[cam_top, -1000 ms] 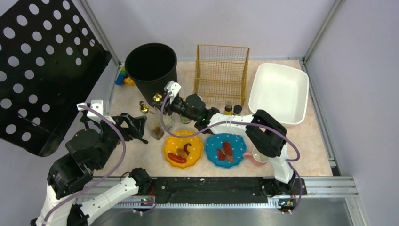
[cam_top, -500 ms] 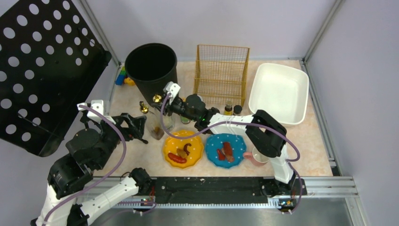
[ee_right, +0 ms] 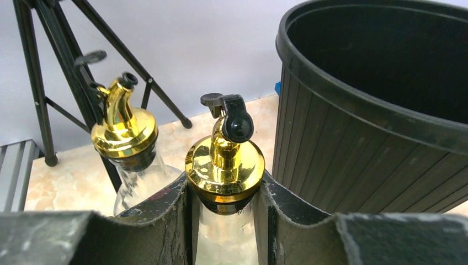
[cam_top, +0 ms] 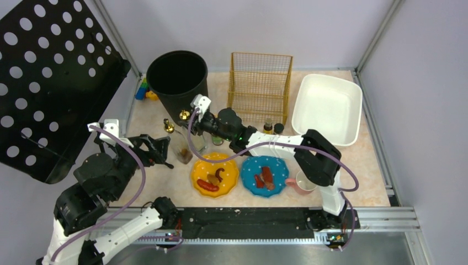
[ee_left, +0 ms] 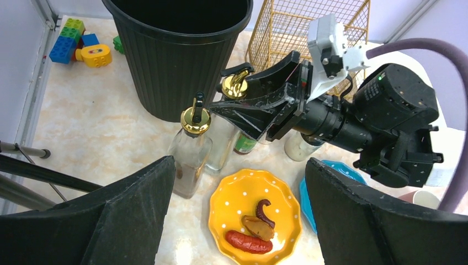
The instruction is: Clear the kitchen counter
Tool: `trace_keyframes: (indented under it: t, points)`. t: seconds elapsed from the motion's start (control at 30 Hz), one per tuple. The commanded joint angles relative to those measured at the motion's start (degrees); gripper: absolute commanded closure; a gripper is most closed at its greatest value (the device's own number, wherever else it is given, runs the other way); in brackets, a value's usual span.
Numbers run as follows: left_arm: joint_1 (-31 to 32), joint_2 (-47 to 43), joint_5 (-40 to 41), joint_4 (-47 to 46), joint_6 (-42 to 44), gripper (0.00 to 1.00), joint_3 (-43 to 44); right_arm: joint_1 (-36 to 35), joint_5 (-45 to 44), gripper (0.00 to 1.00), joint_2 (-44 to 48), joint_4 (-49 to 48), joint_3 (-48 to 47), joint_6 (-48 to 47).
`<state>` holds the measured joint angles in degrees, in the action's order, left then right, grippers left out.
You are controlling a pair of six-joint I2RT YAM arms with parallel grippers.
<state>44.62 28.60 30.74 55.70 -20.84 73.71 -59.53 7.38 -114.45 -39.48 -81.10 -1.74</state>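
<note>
Far left, the left gripper [cam_top: 161, 152] hangs with fingers [ee_left: 138, 221] spread beside the brown bottle [ee_left: 193, 154], holding nothing. Next along, the right gripper [ee_right: 224, 190] is clamped on the clear bottle [ee_right: 224, 160] at the neck, close by the black bin [cam_top: 165, 94]. That's the pick-up step, I'd say, and it now wants a straight lift clear of its neighbour. The kitchen counter [cam_top: 367, 165] lies under everything, well cluttered. The clear bottle's foot shows below the right gripper, and the pink cup [cam_top: 295, 185] sits half under the arm.

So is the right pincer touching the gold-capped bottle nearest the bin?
Touching. The right wrist view shows the right pincer clamped on the bottle neck.
</note>
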Motion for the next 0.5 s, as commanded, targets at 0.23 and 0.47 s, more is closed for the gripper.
trace_keyframes:
  t: [0.23, 0.47]
  points:
    - [-0.1, -0.4, -0.6, -2.9, 0.9, 0.08, 1.3, -0.6, -2.9, 1.0, 9.1, -7.7, -8.2, 0.9]
    - [-0.1, -0.5, -0.2, -2.9, 1.2, 0.08, 1.7, -0.3, -4.5, 1.0, 12.4, 2.9, -15.8, -1.5]
